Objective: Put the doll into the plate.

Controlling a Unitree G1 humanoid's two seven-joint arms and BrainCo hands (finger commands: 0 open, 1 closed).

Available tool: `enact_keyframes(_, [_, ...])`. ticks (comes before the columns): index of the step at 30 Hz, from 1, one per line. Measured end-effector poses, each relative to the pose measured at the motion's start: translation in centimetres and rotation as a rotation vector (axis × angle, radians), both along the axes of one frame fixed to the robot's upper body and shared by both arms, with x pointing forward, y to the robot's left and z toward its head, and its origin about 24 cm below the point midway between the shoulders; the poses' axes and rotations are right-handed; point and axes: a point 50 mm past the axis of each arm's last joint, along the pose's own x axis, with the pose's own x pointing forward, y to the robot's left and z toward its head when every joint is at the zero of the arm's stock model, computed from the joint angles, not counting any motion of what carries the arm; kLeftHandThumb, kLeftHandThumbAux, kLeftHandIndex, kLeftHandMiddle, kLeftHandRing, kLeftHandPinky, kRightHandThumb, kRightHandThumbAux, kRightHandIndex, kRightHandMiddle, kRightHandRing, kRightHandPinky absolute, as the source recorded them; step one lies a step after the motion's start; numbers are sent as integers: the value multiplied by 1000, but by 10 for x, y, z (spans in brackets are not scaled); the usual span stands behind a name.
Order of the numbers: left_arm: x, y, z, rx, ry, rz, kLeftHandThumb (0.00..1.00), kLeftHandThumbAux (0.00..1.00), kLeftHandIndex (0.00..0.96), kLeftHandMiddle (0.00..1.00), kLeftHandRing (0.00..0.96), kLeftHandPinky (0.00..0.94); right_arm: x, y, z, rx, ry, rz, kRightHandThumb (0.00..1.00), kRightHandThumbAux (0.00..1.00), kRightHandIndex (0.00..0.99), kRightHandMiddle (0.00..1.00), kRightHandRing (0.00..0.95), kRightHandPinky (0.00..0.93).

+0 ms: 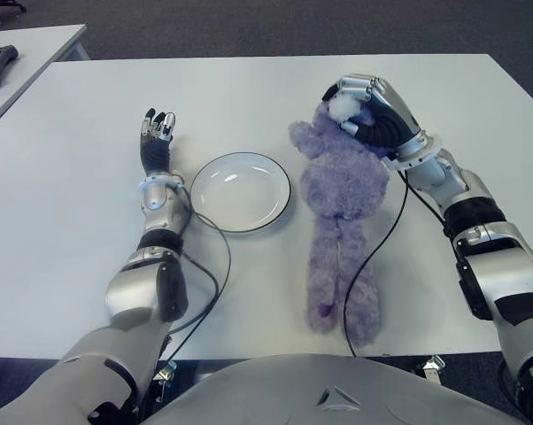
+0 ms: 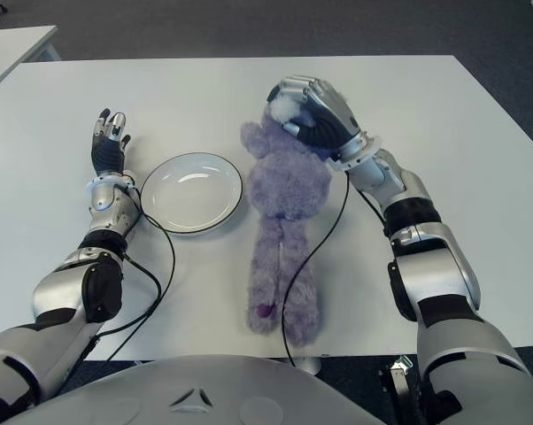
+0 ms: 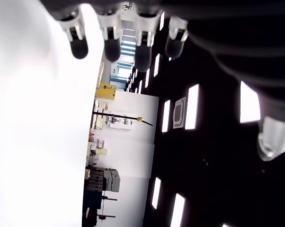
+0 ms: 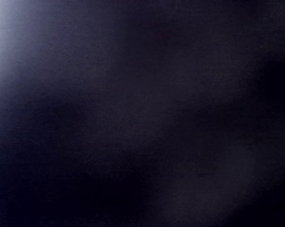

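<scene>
The plate [image 1: 241, 191] sits near the middle of the white counter [image 1: 63, 177] and serves as the reference here. To its left, the left robot hand [image 1: 157, 140] is stretched forward along the counter, forearm running away from the robot's body, fingers [image 3: 79, 45] extended straight and relaxed with nothing between them; whether it touches the surface cannot be told. A black cable [image 1: 215, 274] loops from this arm's wrist just beside the plate's near-left rim. The plate itself is white, round and shallow, with nothing in it.

Just right of the plate lies the doll [image 1: 342, 208], a purple plush animal stretched on the counter, head away from the robot and legs pointing toward it, one arm close to the plate's right rim. Further right, the right robot hand [image 1: 370, 113] comes in at an angle from the right forearm and covers the doll's head, fingers curled down over it in a grasp. Its wrist view is dark and shows nothing readable.
</scene>
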Motion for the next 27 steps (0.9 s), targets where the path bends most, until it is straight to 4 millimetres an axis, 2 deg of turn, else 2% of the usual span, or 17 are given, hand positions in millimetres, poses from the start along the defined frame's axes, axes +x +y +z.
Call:
enact_keyframes(7, [1,-2,0,-3,-2,-3,0,495,49,121,66,0,6,2,15,19,-56,-8,708,713,441,835,828,841])
enact_keyframes(17, [1,-2,1,-6,-2,2,0,486,39,123,68,0,11,3,30,27,-108,-24,707,713,441,825,821,805])
enact_keyframes(27, [1,-3,1,-6,-2,3,0,480,32,115,59,0,16,4,42,20,-127,-25,707,714,440,861,842,839])
